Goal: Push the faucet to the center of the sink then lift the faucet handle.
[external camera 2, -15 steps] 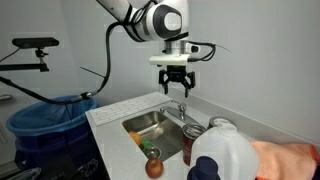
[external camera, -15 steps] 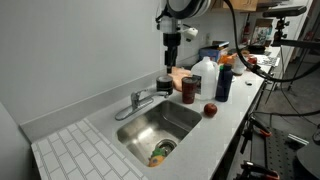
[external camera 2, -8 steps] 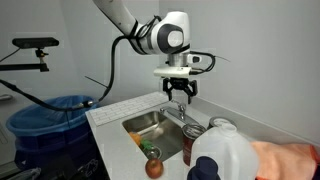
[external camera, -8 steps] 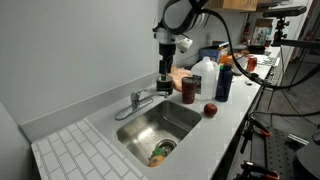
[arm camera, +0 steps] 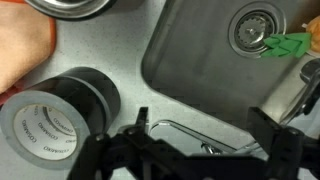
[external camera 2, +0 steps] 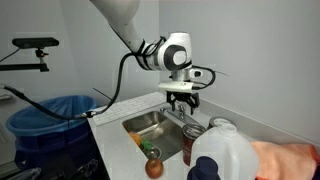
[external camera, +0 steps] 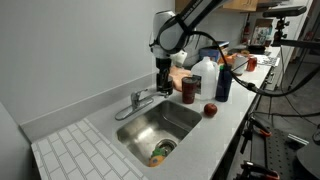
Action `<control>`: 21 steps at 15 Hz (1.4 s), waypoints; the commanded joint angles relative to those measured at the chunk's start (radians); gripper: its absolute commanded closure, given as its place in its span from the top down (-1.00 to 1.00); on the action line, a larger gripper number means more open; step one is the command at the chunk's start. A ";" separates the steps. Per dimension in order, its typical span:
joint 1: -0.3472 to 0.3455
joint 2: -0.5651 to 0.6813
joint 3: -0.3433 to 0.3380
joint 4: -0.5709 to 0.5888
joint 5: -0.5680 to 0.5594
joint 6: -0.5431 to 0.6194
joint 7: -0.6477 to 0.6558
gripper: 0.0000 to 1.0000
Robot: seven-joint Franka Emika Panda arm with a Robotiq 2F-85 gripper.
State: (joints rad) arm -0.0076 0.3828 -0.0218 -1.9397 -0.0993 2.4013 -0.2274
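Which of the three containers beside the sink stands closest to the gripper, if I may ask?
The dark can right next to the sink; the white jug and the blue bottle stand farther from the gripper.

I see a brushed, matt stainless-steel sink basin (arm camera: 190,70), a glossy chrome faucet (external camera: 141,98), and a smooth black tape roll (arm camera: 90,95).

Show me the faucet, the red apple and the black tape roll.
faucet (external camera: 148,95): in an exterior view, the spout
red apple (external camera: 210,110): in an exterior view, its middle
black tape roll (arm camera: 85,92): wrist view, outer wall
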 commanded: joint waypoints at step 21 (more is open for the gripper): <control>-0.007 -0.060 0.106 -0.066 0.064 -0.104 -0.082 1.00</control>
State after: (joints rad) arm -0.0153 0.3636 0.0540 -1.9667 -0.0796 2.3166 -0.2728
